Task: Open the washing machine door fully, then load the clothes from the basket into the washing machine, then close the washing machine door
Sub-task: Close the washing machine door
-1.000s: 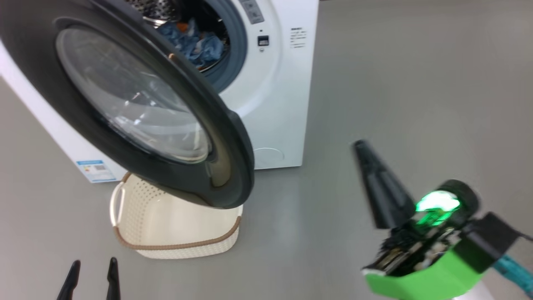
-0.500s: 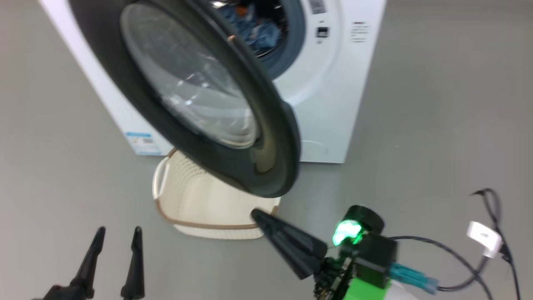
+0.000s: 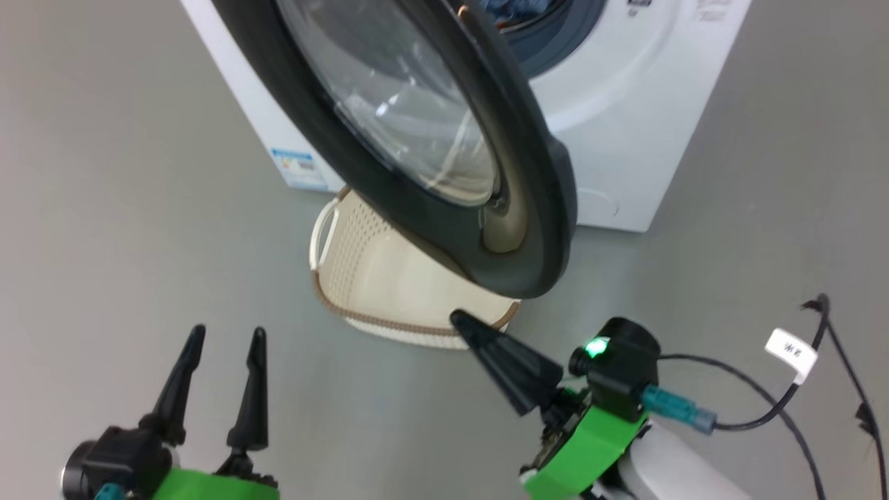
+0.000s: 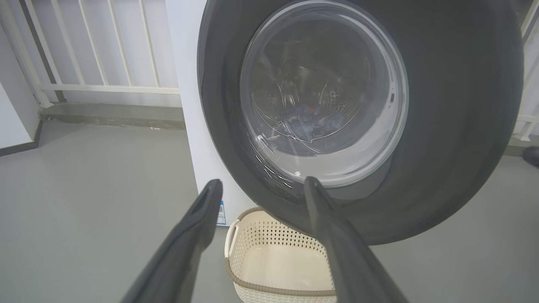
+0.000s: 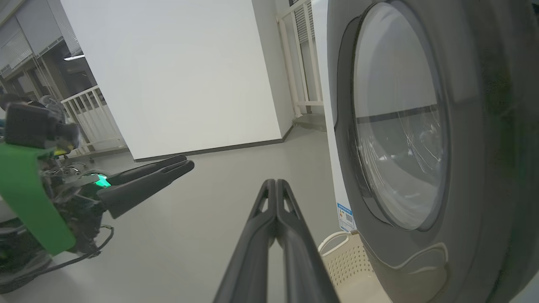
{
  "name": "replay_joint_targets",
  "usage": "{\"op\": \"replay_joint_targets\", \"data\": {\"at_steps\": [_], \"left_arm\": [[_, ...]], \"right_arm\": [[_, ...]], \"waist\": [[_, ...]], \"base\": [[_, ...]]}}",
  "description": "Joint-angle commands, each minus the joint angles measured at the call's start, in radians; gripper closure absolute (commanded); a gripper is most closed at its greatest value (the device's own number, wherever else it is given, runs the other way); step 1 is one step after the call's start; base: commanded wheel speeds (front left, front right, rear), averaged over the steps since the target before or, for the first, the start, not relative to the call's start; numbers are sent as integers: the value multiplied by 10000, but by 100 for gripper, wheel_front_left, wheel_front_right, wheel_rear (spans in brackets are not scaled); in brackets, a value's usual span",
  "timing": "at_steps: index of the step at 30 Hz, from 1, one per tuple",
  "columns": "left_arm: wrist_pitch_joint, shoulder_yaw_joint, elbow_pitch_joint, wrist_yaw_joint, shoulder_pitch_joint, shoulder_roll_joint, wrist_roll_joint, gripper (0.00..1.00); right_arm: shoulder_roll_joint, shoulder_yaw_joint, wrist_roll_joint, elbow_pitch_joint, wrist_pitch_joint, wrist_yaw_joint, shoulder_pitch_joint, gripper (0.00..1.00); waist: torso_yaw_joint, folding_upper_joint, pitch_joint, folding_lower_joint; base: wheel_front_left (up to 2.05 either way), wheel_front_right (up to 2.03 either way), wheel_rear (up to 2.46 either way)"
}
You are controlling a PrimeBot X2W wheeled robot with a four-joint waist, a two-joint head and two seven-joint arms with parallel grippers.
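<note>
- the washing machine door (image 3: 410, 118) is swung out from the machine and takes up the 12 o'clock part of the head view: a fat, glossy black ring around a bulging clear glass bowl, with a smooth scooped recess at the ring's 5 o'clock
- through the glass from the left wrist you can make out the clothes (image 4: 313, 124), crumpled blue stuff lying in the drum
- the washing machine (image 3: 625, 104) behind it is smooth white, with a grey-blue ring around the opening and a little blue label (image 3: 300, 167) low at the corner
- the basket (image 3: 389, 321) sits on the floor right against the machine's foot. It's cream perforated plastic with rounded corners, a brown woven-look rim and a white handle at 9 o'clock. The door's lower edge hangs over its far half
- right gripper (image 3: 458, 321) comes in from 5 o'clock. Its fingers are pressed flat together into one dark point with nothing between them. The tip overlaps the basket's near rim, but I can't tell if it touches
- left gripper (image 3: 228, 332) is at 7 o'clock, fingers spread wide with nothing in them, well apart from the basket
- the plain grey floor (image 3: 139, 208) runs wide from 8 to 11 o'clock
- a black cable with a white tag (image 3: 792, 353) loops at 4 o'clock
</note>
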Motion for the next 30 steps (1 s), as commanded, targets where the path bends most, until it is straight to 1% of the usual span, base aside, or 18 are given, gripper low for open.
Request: {"op": "replay_joint_targets", "data": {"at_steps": [1,8,9,18,23,30], "left_arm": [[-61,234,-222,60,-434,81,-101,0],[-61,52,-94,100,-698,81,-254,0],[-61,-5,-93,109,-775,81,-305,0],[-61,-86,-145,49,-1086,81,-476,0],[-61,-206,-159,36,-1225,81,-550,0],[-61,-412,-203,48,-1434,81,-659,0]], "right_arm": [[183,-55,-112,-140,-45,16,-233,100],[214,-718,-362,180,-45,16,-318,100],[213,-969,-416,247,-45,16,-424,100],[140,-1799,-573,806,-45,16,-1241,100],[147,-2501,-653,1100,-45,16,-1832,100],[4,-3209,-766,1484,-45,16,-2784,100]], "waist": [[361,0,502,-1],[419,0,768,-1],[418,0,869,-1],[430,0,1242,-1],[421,0,1502,-1],[334,0,2016,-1]], "base": [[0,0,0],[0,0,0],[0,0,0],[0,0,0],[0,0,0],[0,0,0]]}}
